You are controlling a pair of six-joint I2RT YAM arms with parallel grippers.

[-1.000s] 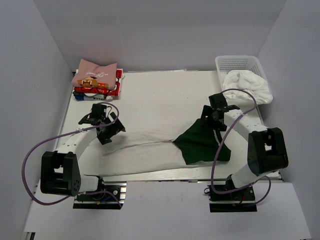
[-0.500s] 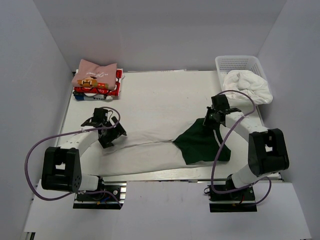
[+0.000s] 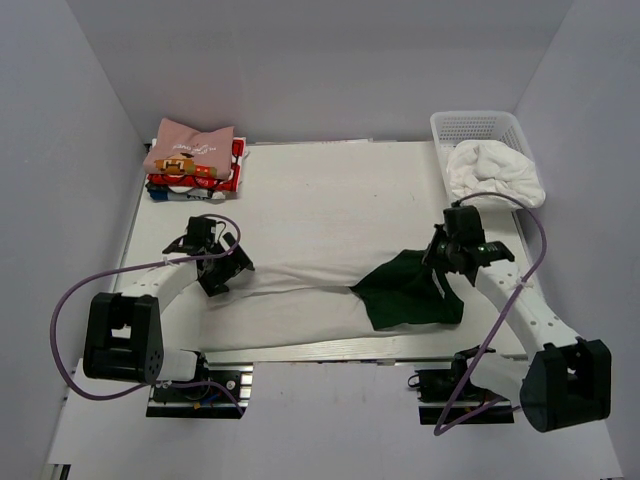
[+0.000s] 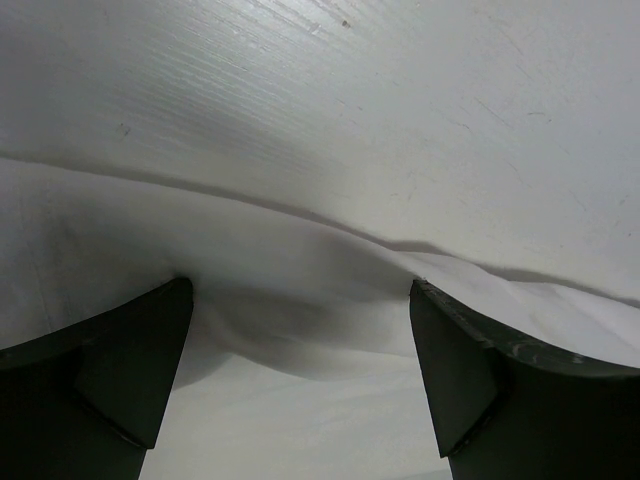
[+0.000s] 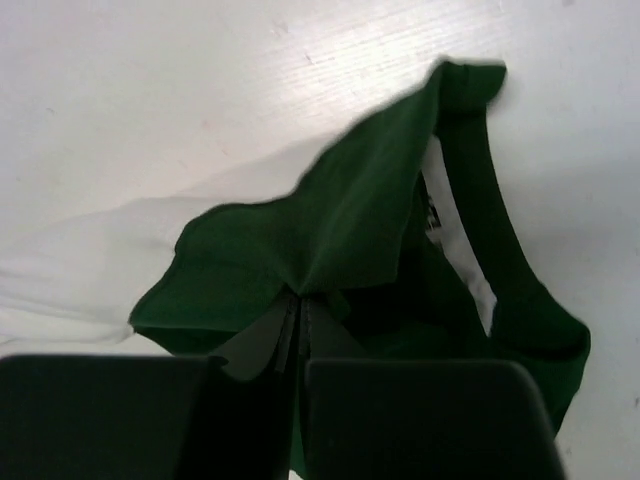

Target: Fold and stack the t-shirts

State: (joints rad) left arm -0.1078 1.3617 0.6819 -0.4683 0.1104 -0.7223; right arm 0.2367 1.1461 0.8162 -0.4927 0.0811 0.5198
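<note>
An off-white t-shirt point(image 3: 290, 305) with dark green sleeves lies stretched across the front of the table. My right gripper point(image 3: 443, 262) is shut on a lifted fold of its green sleeve point(image 3: 405, 290). In the right wrist view the sleeve point(image 5: 340, 220) bunches up from the closed right gripper point(image 5: 300, 315). My left gripper point(image 3: 218, 268) stands open at the shirt's left end. In the left wrist view the shirt's far edge point(image 4: 300, 270) runs between its fingers point(image 4: 110, 370). Small folded t-shirts, pink on top, are stacked point(image 3: 195, 155) at the back left.
A white basket point(image 3: 480, 125) at the back right holds a bundle of white cloth point(image 3: 495, 170). Grey walls enclose the table point(image 3: 330, 190) on three sides. A metal rail runs along the front edge point(image 3: 330, 347).
The right gripper has shut on the green sleeve and drawn it up; the sleeve now stands lifted. The left gripper shifted slightly towards the shirt and stayed open.
</note>
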